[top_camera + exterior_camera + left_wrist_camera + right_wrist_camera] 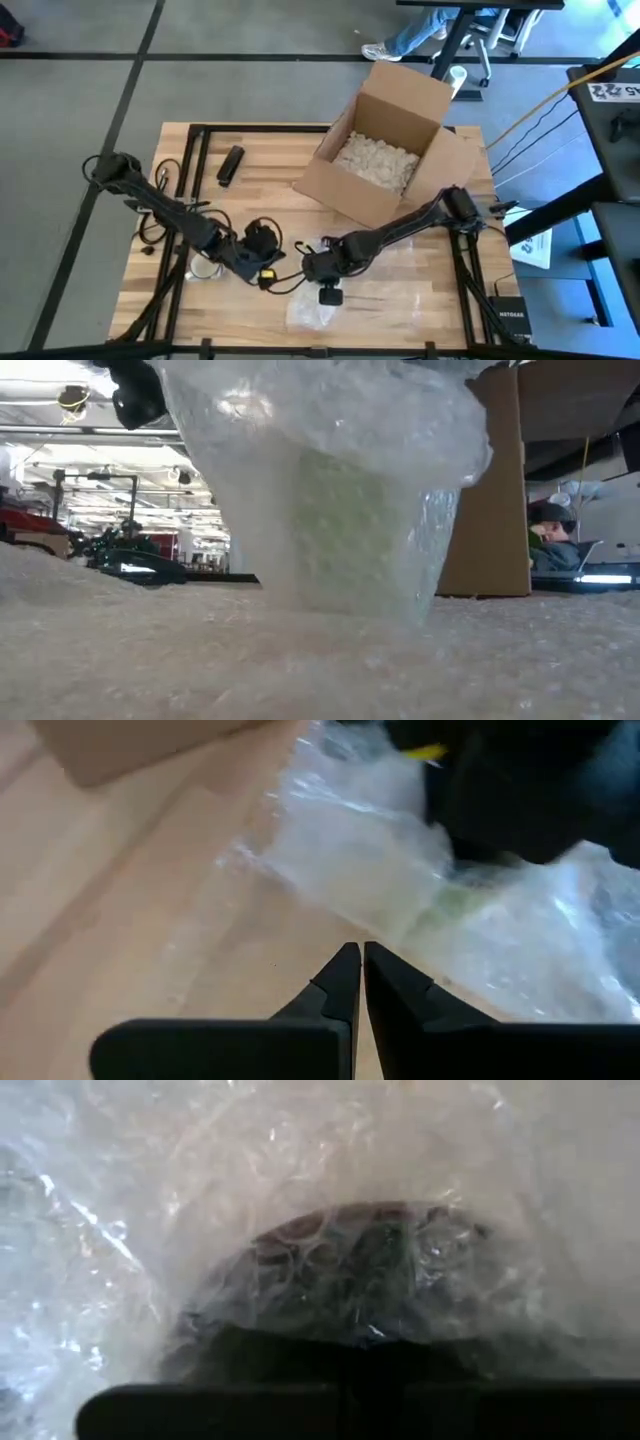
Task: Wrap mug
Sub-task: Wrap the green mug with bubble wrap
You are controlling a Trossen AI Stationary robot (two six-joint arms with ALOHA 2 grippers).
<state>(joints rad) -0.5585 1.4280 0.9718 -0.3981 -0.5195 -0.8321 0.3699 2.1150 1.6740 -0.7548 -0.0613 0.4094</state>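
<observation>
Bubble wrap [330, 510] swathes the mug up close on the wooden table [270, 170]. Left gripper [358, 960] pinched closed beside it; right gripper [318, 268] buried, jaws unreadable.

Seen from straight above: wooden table [200, 150] bearing an open cardboard box [385, 145] filled with white packing peanuts [375, 160]. Well left of the box, a small dark object [230, 165]. Below the box, near the table's front edge, clear bubble wrap [400, 295], with left gripper [262, 262] and right gripper [318, 268] close together at its left end.
</observation>
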